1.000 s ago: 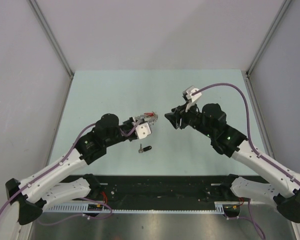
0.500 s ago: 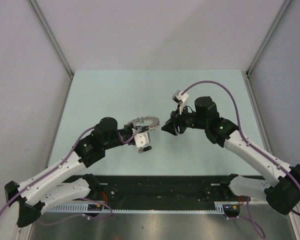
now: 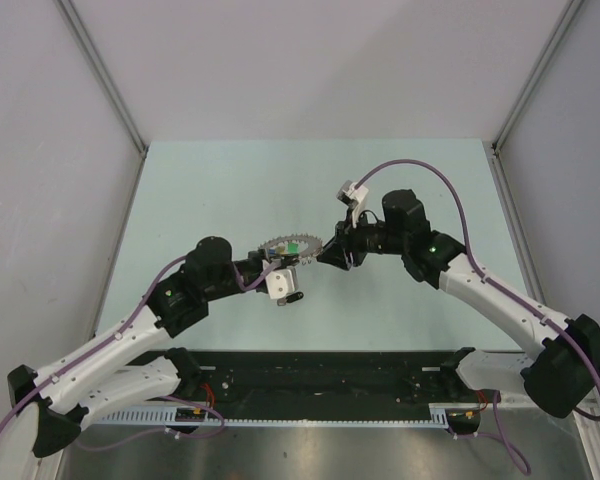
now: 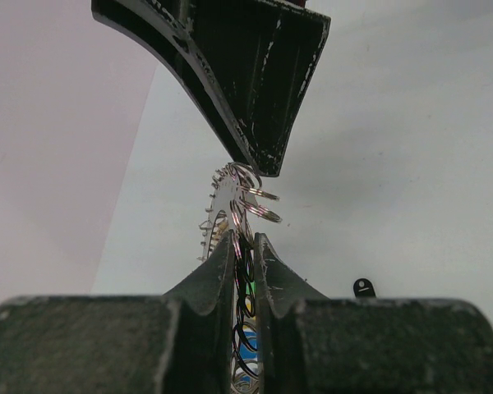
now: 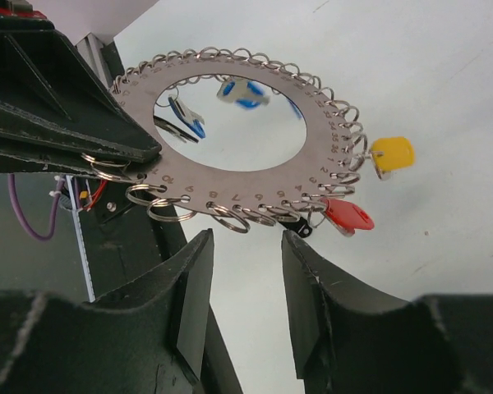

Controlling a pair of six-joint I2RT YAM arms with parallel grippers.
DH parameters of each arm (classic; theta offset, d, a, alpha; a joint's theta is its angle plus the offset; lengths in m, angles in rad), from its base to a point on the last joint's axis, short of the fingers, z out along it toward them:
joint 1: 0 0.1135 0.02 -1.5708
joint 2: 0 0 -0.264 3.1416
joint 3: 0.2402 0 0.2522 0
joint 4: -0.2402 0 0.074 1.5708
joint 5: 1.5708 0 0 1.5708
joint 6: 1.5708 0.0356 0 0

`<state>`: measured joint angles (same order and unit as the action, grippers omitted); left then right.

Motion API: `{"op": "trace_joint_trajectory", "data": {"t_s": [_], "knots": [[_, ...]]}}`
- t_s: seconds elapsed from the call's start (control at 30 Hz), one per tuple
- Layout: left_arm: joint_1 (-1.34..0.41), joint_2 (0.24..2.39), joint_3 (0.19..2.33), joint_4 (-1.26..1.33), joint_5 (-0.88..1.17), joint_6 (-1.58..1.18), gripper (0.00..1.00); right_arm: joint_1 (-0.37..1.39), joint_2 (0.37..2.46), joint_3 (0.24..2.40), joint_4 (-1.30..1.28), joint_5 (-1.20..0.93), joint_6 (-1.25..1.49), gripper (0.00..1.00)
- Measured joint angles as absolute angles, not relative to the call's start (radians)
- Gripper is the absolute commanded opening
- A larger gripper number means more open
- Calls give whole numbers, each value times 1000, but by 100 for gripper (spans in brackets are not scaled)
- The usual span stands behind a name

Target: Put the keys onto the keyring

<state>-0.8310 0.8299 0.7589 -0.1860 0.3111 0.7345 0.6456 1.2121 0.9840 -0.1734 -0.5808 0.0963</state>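
The keyring [image 3: 278, 243] is a flat silver disc with a big hole, numbered and edged with small split rings. My left gripper [image 3: 267, 262] is shut on its near edge and holds it above the table; in the left wrist view the keyring [image 4: 224, 201] stands edge-on between the jaws [image 4: 244, 242]. Keys hang from it: a yellow-headed key [image 5: 392, 153], a red-headed key [image 5: 348, 216], a blue-headed key [image 5: 186, 121]. My right gripper [image 5: 246, 246] is open, its tips just short of the keyring's [image 5: 230, 176] rim. A black-headed key [image 3: 294, 297] lies loose on the table.
The pale green table [image 3: 230, 190] is walled by grey panels left, right and behind. A black rail with cabling [image 3: 320, 385] runs along the near edge between the arm bases. The left wrist's white camera block [image 3: 280, 283] hangs just beside the loose key.
The left arm has turned the keyring slightly and kept it in about the same place. The right gripper has moved left up to the ring's rim, its jaws narrowing a little.
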Motion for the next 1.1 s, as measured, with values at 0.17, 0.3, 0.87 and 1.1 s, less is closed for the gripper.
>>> {"op": "trace_joint_trajectory", "data": {"t_s": [0.17,0.3,0.87,1.1], "knots": [[-831,830,759,-177,324,734,1,644,1218,984,-149,-595,98,40],[-831,830,759,-173,327,734,0,644,1220,984,-135,-603,105,35],[-831,826,759,-155,273,716,0,678,1171,984,-135,-491,110,0],[-831,829,759,-145,257,699,0,762,1134,984,-145,-327,75,0]]}}
